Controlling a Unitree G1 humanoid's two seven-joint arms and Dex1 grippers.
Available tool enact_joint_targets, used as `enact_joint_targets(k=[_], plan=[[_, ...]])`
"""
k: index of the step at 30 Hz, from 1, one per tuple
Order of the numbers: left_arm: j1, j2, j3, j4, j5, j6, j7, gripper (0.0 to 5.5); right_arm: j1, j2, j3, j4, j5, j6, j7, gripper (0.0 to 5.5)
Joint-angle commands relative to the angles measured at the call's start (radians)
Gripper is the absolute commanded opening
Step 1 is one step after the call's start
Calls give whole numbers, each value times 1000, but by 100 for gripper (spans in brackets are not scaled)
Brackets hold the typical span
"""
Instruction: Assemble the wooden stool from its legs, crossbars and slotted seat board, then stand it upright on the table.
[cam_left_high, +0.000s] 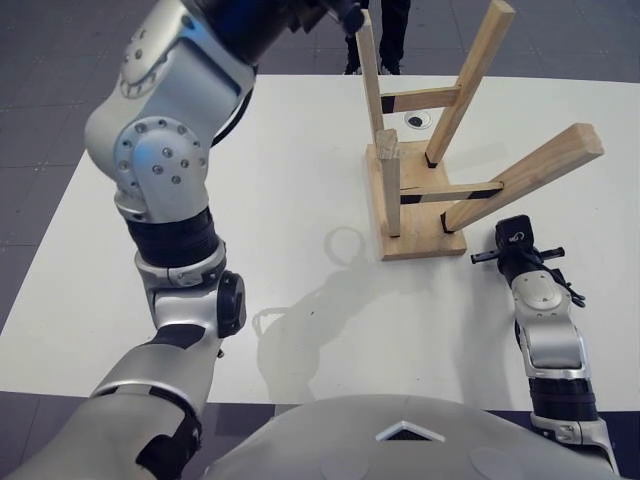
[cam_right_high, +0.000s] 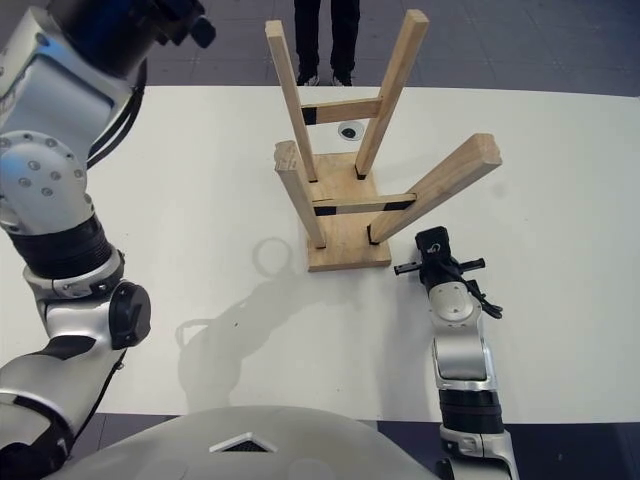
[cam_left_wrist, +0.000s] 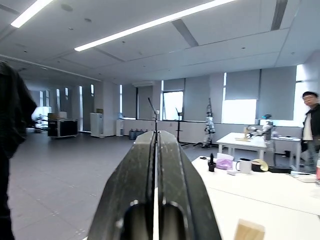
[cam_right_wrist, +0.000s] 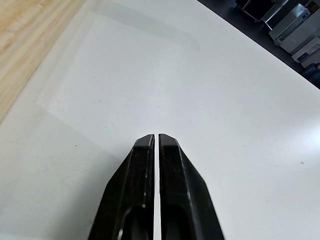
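Wooden stool (cam_right_high: 360, 204) legs-up on table (cam_right_high: 200, 180) (seat (cam_right_high: 345, 245) prob. flat); L gripper (cam_left_wrist: 156, 134), R gripper (cam_right_wrist: 156, 136) shut.

The stool (cam_right_high: 345, 235) rests seat-down, legs up, on the table (cam_right_high: 200, 180), the right gripper (cam_right_high: 432, 240) just to its right.

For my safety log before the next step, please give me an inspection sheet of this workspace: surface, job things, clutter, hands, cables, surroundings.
Surface: white table with a round port.
Job's things: stool upside down, seat on table, legs up; not yet stood upright.
Clutter: mug, tape and other small things on the adjoining white table.
Hands: left hand shut, raised high, holding nothing; right hand shut, low beside the seat, apart from it.
Cables: black cable at right wrist.
Surroundings: grey floor.
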Motion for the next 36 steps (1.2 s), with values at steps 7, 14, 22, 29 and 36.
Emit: enact_joint_targets(k=[7,14,22,29,36], plan=[[610,106,-69,102,451,-205,146,10,66,-67,166,-104,62,9,235,13],[705,120,-123,213,561,-275,112,10,143,-90,288,-287,120,58,342,13],[585,-48,-284,518,578,-365,-26,10,124,-121,214,-245,112,58,304,13],[566,-63,-317,575,611,-330,-48,10,80,-102,199,-196,112,50,268,13],[693,-21,-365,343,587,-129,-79,10,17,-44,297,-138,109,34,272,13]])
